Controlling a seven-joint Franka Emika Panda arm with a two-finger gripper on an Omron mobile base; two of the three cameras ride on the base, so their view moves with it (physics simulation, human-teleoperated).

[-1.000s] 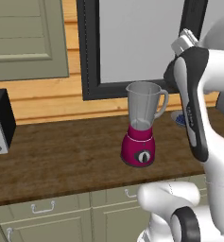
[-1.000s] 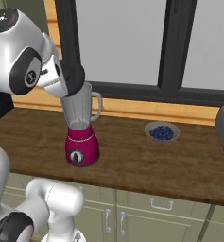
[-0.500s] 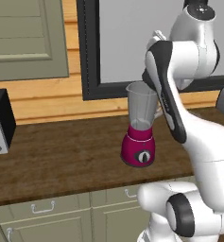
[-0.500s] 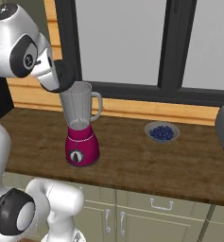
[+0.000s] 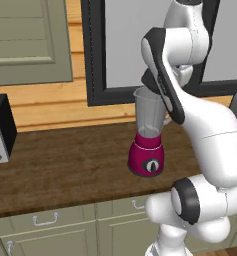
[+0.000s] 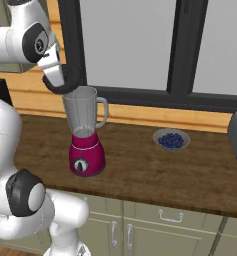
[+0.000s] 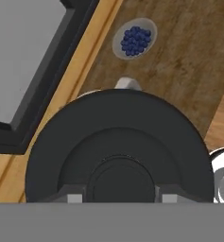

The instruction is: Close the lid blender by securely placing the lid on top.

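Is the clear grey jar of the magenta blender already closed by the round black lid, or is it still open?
Still open. The jar's rim is uncovered; the round black lid is carried in the claw above it, beside the rim.

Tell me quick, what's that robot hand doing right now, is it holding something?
Hand: closed on the round black lid, held just above the blender jar's rim.

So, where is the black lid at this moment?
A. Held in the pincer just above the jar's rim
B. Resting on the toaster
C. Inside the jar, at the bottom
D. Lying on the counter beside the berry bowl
A: the pincer holds the lid just over the open top of the blender; the right base view shows it above the rim.
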